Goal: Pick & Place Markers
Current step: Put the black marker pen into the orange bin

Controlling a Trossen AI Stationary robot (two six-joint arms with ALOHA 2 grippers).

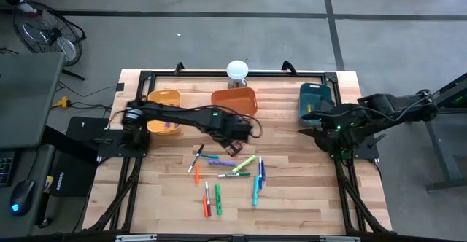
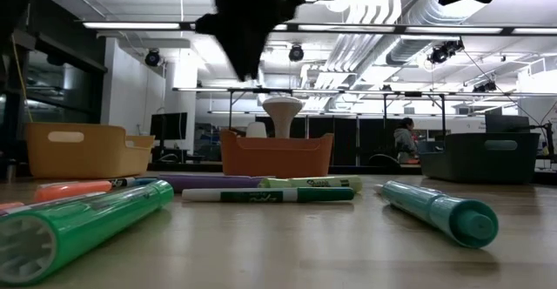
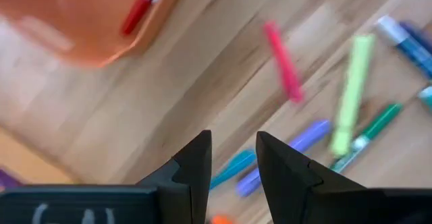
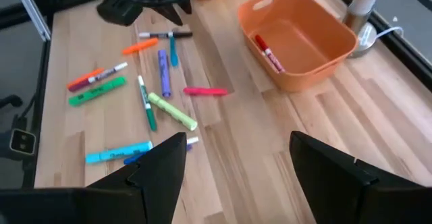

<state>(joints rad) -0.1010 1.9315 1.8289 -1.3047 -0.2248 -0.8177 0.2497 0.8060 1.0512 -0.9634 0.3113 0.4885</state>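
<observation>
Several markers (image 1: pixel 226 170) in many colours lie scattered flat on the wooden table's middle, among them a pink one (image 4: pixel 206 91), a light-green one (image 4: pixel 172 110) and a purple one (image 3: pixel 307 137). My left gripper (image 3: pixel 233 160) hangs above the table between the orange bin (image 1: pixel 235 100) and the scatter, beside the pink marker (image 1: pixel 233 149). It is open with a narrow gap and nothing in it. My right gripper (image 4: pixel 236 156) waits wide open near the teal bin (image 1: pixel 315 100). A red marker (image 4: pixel 268 52) lies in the orange bin.
A yellow bin (image 1: pixel 164 111) with a purple marker (image 1: pixel 169 125) inside stands at the far left. A white mushroom-shaped stand (image 1: pixel 237 71) sits at the far edge behind the orange bin. Bare wood lies along the near edge (image 1: pixel 292 213) and between the scatter and the right arm.
</observation>
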